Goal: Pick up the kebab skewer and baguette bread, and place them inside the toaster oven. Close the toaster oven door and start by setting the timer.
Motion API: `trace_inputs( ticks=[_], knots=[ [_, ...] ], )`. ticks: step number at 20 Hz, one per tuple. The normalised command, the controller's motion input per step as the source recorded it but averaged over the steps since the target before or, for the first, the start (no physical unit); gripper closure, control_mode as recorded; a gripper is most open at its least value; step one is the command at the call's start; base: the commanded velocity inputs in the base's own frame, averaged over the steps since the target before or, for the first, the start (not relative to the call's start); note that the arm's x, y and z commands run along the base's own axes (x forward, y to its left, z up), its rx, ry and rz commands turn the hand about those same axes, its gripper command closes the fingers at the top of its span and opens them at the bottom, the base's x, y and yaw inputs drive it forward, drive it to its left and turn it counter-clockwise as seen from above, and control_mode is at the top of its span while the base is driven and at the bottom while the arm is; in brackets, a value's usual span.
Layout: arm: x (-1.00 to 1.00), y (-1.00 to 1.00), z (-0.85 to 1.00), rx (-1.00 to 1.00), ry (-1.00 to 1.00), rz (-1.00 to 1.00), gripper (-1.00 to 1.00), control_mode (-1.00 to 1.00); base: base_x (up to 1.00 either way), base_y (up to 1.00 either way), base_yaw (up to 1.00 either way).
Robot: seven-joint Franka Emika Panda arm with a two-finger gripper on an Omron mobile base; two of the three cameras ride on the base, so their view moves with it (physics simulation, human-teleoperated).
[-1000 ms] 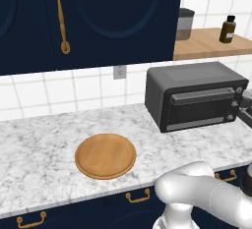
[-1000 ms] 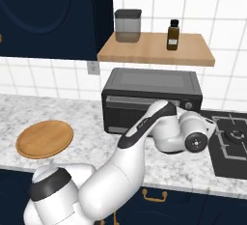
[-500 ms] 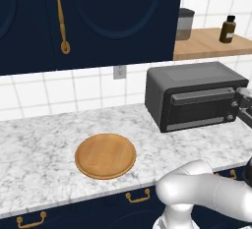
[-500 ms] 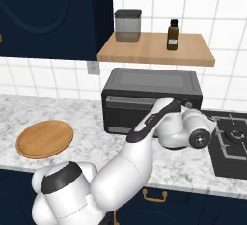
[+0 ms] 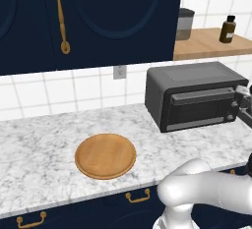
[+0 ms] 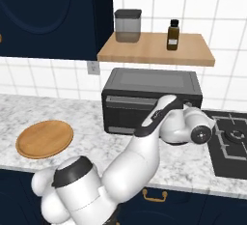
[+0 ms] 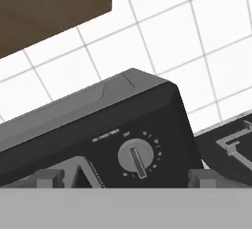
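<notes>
Since the earlier frame, the end effector [image 7: 126, 176] has edged toward the dark grey toaster oven [image 5: 194, 95] at the marble bench's [image 5: 39, 139] right end; finger spread cannot be told.

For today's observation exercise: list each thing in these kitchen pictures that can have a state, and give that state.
toaster oven door: shut
timer knob: untouched, gripper short of it
wooden plate: bare, flat on counter
upper cabinet door: shut
jar: lidded
brown bottle: capped, upright
</notes>
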Motion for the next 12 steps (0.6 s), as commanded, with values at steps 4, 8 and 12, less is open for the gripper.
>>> trace_inputs(
  ticks=[4,8,12],
  knots=[
    [0.3,-0.07,-0.06,0.08,0.0,0.0,-1.0,-1.0,0.0,0.0,0.0],
    [0.27,-0.02,-0.01,0.06,0.0,0.0,-1.0,-1.0,0.0,0.0,0.0],
    [0.13,0.0,-0.08,0.01,0.0,0.0,-1.0,-1.0,0.0,0.0,0.0]
  ],
)
